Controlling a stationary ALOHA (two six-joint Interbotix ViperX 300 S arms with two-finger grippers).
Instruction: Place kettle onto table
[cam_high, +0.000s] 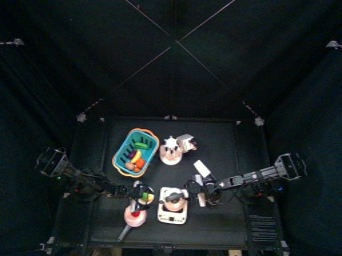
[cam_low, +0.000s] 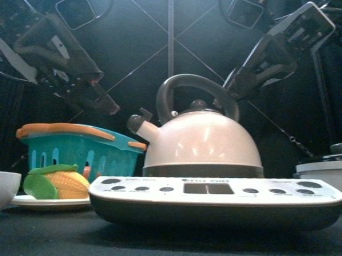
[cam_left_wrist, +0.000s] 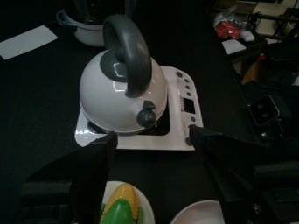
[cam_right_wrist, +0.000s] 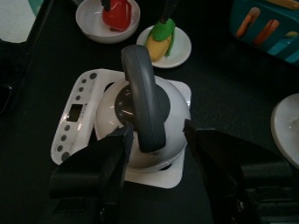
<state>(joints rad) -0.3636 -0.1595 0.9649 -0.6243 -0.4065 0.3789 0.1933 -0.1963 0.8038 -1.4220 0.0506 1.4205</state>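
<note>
kettle (cam_right_wrist: 146, 109) on white scale (cam_right_wrist: 93, 114), handle between right gripper (cam_right_wrist: 158, 153) wide jaws. close squarely on handle, probably lift straight, lower onto table (cam_low: 160, 240). left gripper (cam_left_wrist: 152, 149) wide, beside scale.

The left black jointed arm reaches in from its side of the bench, and its two-jawed black gripper (cam_left_wrist: 152, 149) hangs with jaws spread wide apart, holding nothing. The right black jointed arm comes in from the opposite side, its two-jawed black gripper (cam_right_wrist: 158, 153) likewise parted and empty. Both wrists tilt downward toward the middle.
</note>
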